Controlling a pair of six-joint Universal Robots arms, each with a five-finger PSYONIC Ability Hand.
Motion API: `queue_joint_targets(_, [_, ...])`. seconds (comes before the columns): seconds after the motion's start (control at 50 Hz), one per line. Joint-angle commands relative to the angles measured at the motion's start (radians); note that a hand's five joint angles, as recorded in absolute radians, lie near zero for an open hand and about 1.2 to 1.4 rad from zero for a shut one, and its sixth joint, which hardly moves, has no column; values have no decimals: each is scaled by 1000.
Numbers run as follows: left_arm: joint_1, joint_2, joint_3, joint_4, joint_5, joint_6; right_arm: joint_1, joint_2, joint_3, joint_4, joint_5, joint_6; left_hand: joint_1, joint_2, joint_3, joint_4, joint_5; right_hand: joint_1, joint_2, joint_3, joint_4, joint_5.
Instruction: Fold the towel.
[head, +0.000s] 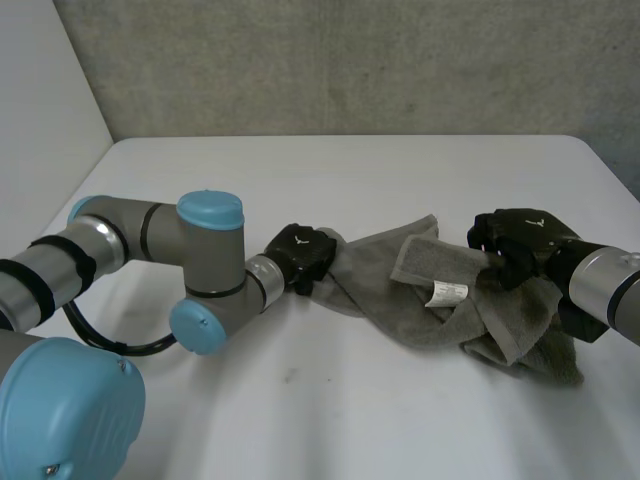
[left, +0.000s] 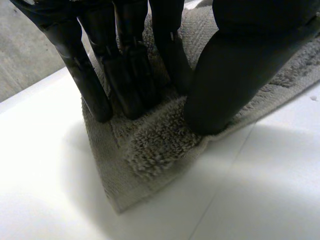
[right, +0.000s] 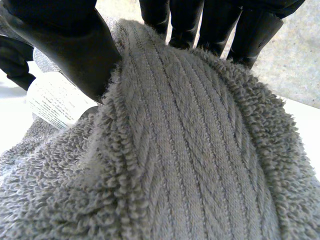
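A grey towel (head: 430, 300) lies crumpled on the white table (head: 350, 170), right of the middle. My left hand (head: 300, 255) is at the towel's left corner. In the left wrist view its fingers (left: 125, 75) and thumb press onto the towel (left: 150, 155) near that corner and pinch a low ridge of cloth between them. My right hand (head: 520, 242) sits on the towel's right part. There its thumb (right: 65, 40) and fingers are curled round a thick raised fold of the towel (right: 190, 150). A white label (head: 447, 292) on the towel shows beside the right thumb (right: 55, 100).
The left arm's elbow (head: 205, 270) lies low over the table at the left. A grey wall (head: 350, 60) runs behind the table's far edge. The table's right corner is near the right hand.
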Motion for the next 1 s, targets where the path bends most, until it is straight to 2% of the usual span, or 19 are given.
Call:
queue_joint_targets(0.02, [0,11,1,0,-5,-2,0,8,-2,0,0,-1,386,377,385,383,391,103,106,97,65,108])
queue_joint_targets(0.16, [-1,57,-10,2,-60,-9,0,9,0,0,0,-1,386,377,385,383,391,103,106,97,65,108])
queue_joint_targets(0.34, [0,97,-42,-4,-67,-14,0,3,-5,4,-3,1,386,377,385,383,391,103,106,97,65,108])
queue_joint_targets(0.4, [13,155,-89,-6,-67,-21,0,-4,-16,10,-6,7,386,377,385,383,391,103,106,97,65,108])
queue_joint_targets(0.46, [39,265,-186,-3,-58,-29,-3,-14,-25,13,-12,12,386,377,385,383,391,103,106,97,65,108])
queue_joint_targets(0.5, [84,413,-304,8,-52,-43,0,-52,-34,14,-19,18,386,377,385,383,391,103,106,97,65,108])
queue_joint_targets(0.56, [103,488,-353,13,-47,-55,0,-99,-34,13,-35,30,386,377,385,383,391,103,106,97,65,108])
queue_joint_targets(0.6, [146,617,-436,28,-31,-86,-9,-208,-31,-22,-81,109,386,377,385,383,391,103,106,97,65,108])
queue_joint_targets(0.62, [146,618,-436,28,-31,-86,-9,-208,-31,-23,-81,110,386,377,385,383,391,103,106,97,65,108])
queue_joint_targets(0.66, [210,734,-509,33,-9,-112,-43,-285,-34,-103,-111,247,386,377,385,383,391,103,106,97,65,108])
queue_joint_targets(0.68, [210,735,-510,33,-9,-112,-43,-285,-34,-104,-112,248,386,377,385,383,391,103,106,97,65,108])
queue_joint_targets(0.72, [290,858,-578,34,21,-136,-130,-337,-31,-191,-107,393,386,377,385,383,391,103,106,97,65,108])
queue_joint_targets(0.78, [321,900,-614,34,42,-150,-172,-346,-34,-214,-118,449,386,377,385,383,391,103,106,97,65,108])
queue_joint_targets(0.82, [352,954,-678,30,89,-176,-218,-351,-40,-195,-144,490,386,377,385,383,391,103,106,97,65,108])
queue_joint_targets(0.84, [352,954,-678,30,89,-176,-218,-351,-40,-194,-144,490,386,377,385,383,391,103,106,97,65,108])
queue_joint_targets(0.88, [355,968,-747,27,138,-189,-213,-327,-39,-95,-229,437,386,377,385,383,391,103,106,97,65,108])
queue_joint_targets(0.94, [356,972,-781,26,157,-189,-206,-293,-43,-27,-270,367,386,377,385,383,391,103,106,97,65,108])
queue_joint_targets(0.98, [359,977,-838,28,169,-184,-174,-210,-63,119,-285,169,386,377,385,383,391,103,106,97,65,108])
queue_joint_targets(1.0, [359,977,-838,28,169,-184,-173,-210,-63,120,-285,168,386,377,385,383,391,103,106,97,65,108])
